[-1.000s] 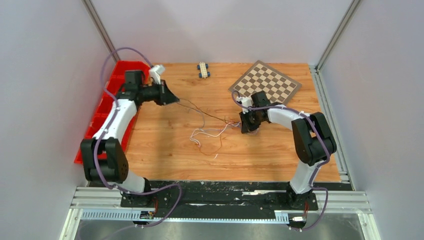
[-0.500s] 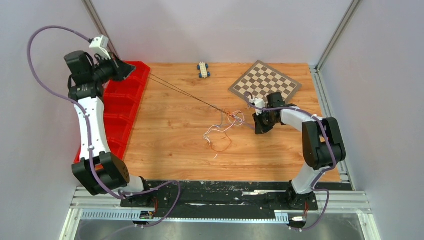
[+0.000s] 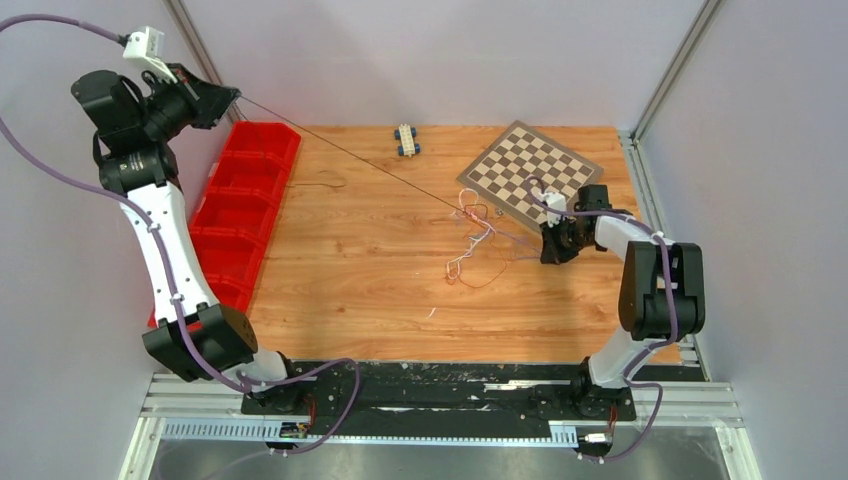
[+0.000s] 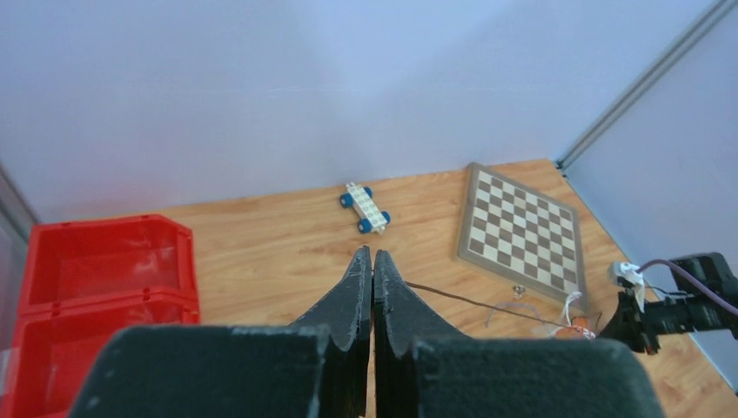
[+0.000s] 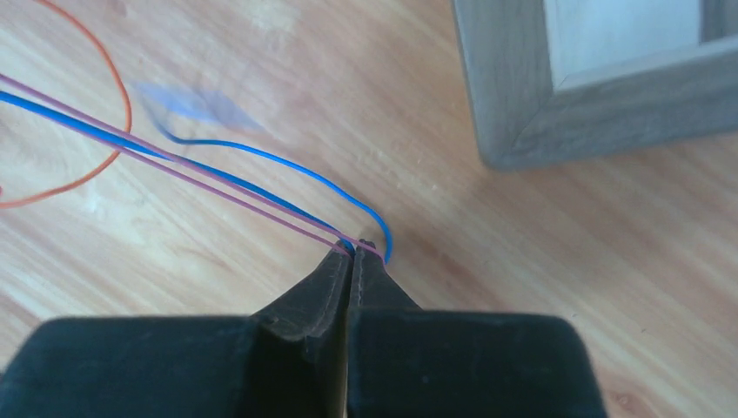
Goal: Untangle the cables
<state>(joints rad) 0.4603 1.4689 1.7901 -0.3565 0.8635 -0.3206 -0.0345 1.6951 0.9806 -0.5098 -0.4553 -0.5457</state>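
Cables [image 3: 470, 225] knotted on counter [image 3: 350, 280] by chessboard [image 3: 530, 170]: thin, light, limp, prob. snag-prone. L hand [image 4: 372, 257] pinched tight on one taut strand, up high; R hand [image 5: 352, 252] clamped on purple+blue strands. Best grip: strand ends, not knot.

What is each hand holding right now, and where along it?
The left hand pinches a thin dark wire partway along, stretched taut to the tangle. The right hand pinches blue and purple wires at a bend.

Pale walls [image 3: 440, 60], wooden table [image 3: 350, 280], metal frame [image 3: 673, 70]
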